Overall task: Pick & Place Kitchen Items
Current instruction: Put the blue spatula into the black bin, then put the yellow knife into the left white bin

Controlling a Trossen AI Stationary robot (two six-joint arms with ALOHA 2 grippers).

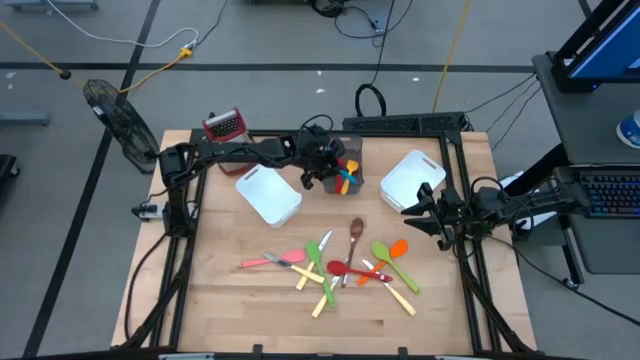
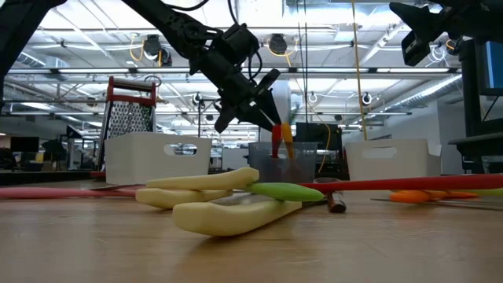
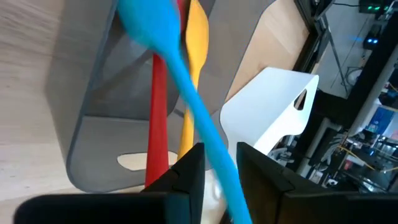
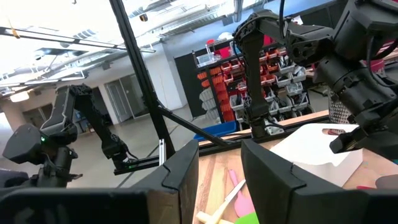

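A grey bin (image 1: 356,187) stands at the table's far middle with a red utensil (image 3: 158,124), a yellow one (image 3: 196,43) and a blue spoon (image 3: 149,25) leaning in it. My left gripper (image 1: 325,168) is just left of the bin, slanting down, its fingers open a little on either side of the blue spoon's handle. More kitchen items lie loose at mid-table: a brown wooden spoon (image 1: 356,235), a green spoon (image 1: 383,252), an orange one (image 1: 398,247), a red one (image 1: 345,268), a pink one (image 1: 275,260). My right gripper (image 1: 412,208) waits open at the right, holding nothing. My left gripper has the blue spoon's handle (image 3: 225,180) between its two fingers, toward the handle's free end. A narrow gap shows between the handle and one finger (image 3: 189,177); whether the other finger touches it I cannot tell. The spoon's bowl end is up at the top of the grey bin.
One white bin (image 1: 268,193) sits left of the grey bin and another (image 1: 412,178) right of it, near my right gripper. A red-topped grater (image 1: 224,125) stands at the far left corner. Bare wood lies along the near edge.
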